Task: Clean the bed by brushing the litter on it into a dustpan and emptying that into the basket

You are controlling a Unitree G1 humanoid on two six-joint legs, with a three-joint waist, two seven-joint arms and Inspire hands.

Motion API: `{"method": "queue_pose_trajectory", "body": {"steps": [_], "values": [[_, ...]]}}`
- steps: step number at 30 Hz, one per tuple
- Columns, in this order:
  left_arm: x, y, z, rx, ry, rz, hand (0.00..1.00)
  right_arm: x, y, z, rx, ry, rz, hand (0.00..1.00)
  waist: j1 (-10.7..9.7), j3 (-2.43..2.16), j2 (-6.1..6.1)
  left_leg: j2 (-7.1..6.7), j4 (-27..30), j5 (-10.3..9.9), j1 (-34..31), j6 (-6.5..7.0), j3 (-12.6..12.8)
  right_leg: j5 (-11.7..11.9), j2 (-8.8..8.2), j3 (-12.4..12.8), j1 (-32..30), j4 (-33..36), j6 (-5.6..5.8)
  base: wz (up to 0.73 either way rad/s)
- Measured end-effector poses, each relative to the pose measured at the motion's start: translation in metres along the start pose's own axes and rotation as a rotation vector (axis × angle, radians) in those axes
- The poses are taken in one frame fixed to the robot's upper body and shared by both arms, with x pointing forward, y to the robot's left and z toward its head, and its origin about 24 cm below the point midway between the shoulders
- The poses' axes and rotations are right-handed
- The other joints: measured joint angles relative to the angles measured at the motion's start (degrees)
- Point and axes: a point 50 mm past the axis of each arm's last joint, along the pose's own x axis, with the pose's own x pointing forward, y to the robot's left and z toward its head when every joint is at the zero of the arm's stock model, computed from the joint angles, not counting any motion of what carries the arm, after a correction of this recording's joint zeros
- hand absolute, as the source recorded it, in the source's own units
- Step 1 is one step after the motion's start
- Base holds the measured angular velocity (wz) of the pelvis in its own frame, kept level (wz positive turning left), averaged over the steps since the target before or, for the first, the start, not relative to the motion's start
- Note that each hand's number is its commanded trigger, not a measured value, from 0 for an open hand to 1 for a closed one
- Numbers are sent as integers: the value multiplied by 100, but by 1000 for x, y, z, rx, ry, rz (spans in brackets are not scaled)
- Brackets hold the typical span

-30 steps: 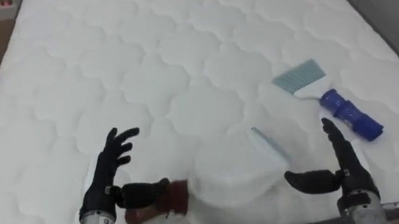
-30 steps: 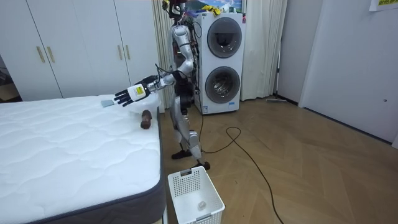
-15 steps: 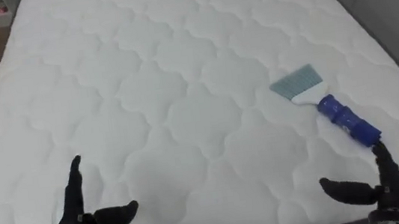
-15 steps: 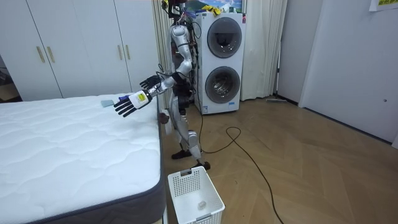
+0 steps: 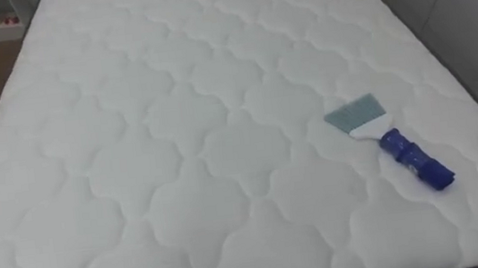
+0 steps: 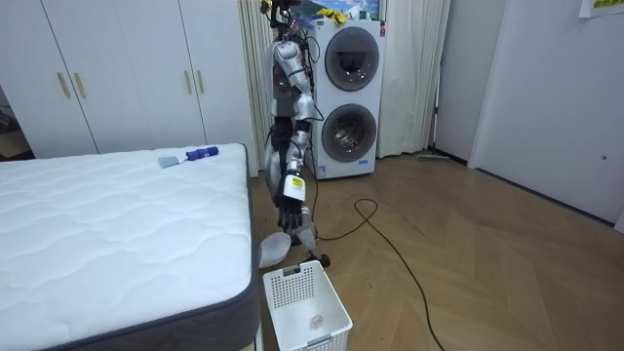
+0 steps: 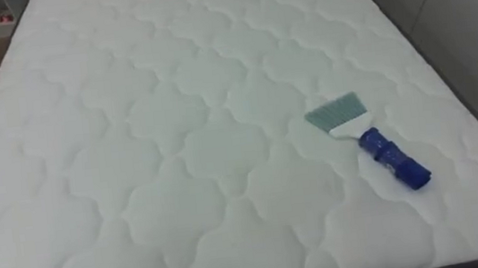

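Room view: robot stands upright off the bed point(image 6: 117, 224)'s corner, facing it. Left hand point(image 6: 290, 191) hangs low beside the bed's edge, fingers loose and apart, gripping nothing that we can see. Blue-handled brush point(image 5: 391, 141) lies flat on the bed near its right edge. Its bristle end points deeper onto the bed and its handle points toward the bed's near edge; it touches nothing else. Rest of the bed top looks bare to us. White basket point(image 6: 307, 310) sits on the floor just off the bed's corner.

Risks, our read: the brush looks like the last thing to clear. It lies close to the bed's right edge, so a sloppy reach or sideways nudge likely pushes it off that side, away from the basket. The handle is round and probably rolls under a poor grip. The hand starts low beside the bed, so raising it could clip the bed's edge. On the carry across the bed, a loose hold may drop the brush short of the basket.
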Motion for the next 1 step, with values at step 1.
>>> {"method": "queue_pose_trajectory", "body": {"steps": [1], "values": [[0,0,-6,10,31,-11,0,0,1,-4,-18,22,19,0,-10,-7,8,3,4,0,8,-1,-3,0,1,-2,20,-11,0,5]]}}
